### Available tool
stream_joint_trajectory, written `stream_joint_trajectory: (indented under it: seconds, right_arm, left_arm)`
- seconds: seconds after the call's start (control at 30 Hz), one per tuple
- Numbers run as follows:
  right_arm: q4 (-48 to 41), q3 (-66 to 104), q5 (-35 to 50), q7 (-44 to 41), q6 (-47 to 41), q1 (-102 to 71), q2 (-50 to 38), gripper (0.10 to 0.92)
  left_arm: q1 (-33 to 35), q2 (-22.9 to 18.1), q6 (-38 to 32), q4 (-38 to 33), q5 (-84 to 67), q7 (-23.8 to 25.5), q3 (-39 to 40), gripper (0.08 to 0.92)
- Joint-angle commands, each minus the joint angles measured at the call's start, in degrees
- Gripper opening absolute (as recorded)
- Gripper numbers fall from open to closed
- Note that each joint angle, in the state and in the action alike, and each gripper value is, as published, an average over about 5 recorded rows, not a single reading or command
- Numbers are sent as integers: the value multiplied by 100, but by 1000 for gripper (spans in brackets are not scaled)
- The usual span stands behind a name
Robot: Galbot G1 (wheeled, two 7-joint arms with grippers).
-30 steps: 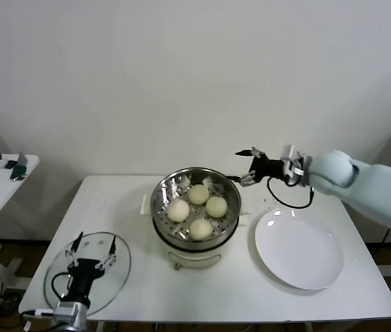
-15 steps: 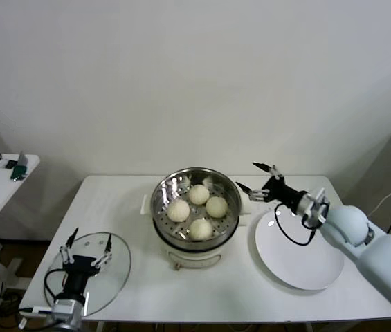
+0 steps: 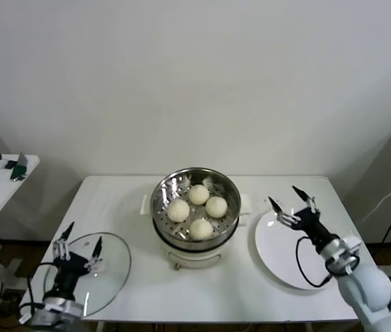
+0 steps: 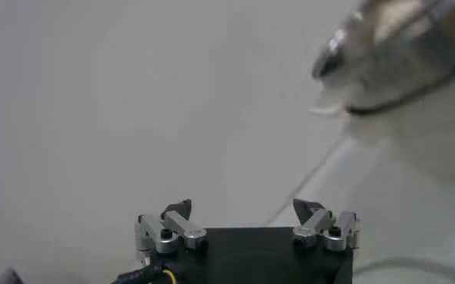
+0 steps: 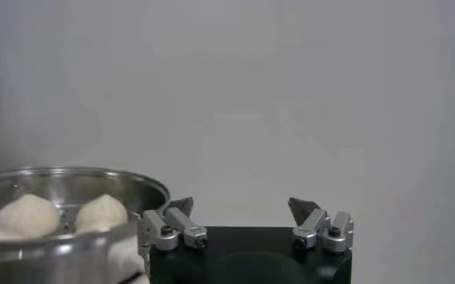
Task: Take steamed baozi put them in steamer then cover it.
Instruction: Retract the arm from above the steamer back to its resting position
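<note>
With all four baozi (image 3: 197, 209) in the steamer (image 3: 196, 181), we need our wide-open left hand (image 3: 76, 250) to grasp the lid (image 3: 112, 266).

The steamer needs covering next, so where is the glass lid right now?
In the head view the glass lid lies flat on the table's front left corner, left of the steamer, with the open left tool over it.

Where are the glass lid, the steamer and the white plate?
glass lid (image 3: 112, 266): head view, bare glass right of the left gripper.
steamer (image 3: 231, 188): head view, steel rim.
white plate (image 3: 285, 263): head view, bare middle.
</note>
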Motion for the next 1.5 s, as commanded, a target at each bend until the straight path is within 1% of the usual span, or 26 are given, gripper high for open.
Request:
stream_joint_trajectory:
  seconds: [0.03, 0.17, 0.3, 0.4, 0.7, 1.0, 1.23, 1.5]
  right_arm:
    - [217, 988, -364, 95, 80, -1326, 995, 823]
    - [129, 1026, -381, 81, 81, -1321, 1040, 823]
    - [-7, 1025, -407, 75, 98, -1216, 1069, 823]
    - [-54, 986, -435, 70, 95, -1145, 1074, 823]
    - [-157, 923, -557, 62, 102, -1016, 1046, 823]
    - [-174, 961, -637, 42, 121, -1024, 1046, 823]
    - [-176, 1022, -732, 1, 173, -1096, 1082, 823]
    - [-179, 1072, -862, -64, 245, -1171, 1209, 823]
  left_arm:
    - [204, 240, 403, -72, 4155, 432, -149, 823]
    - [468, 199, 455, -46, 4278, 489, -54, 823]
    - [666, 32, 569, 29, 4279, 312, 12, 823]
    - [642, -39, 573, 221, 4259, 189, 42, 823]
    - [300, -129, 483, 907, 4153, -76, 103, 823]
    - [-188, -84, 476, 1468, 4166, -214, 108, 823]
    - [-497, -20, 503, 1745, 4086, -443, 146, 823]
    - [-732, 32, 525, 1995, 3966, -565, 185, 823]
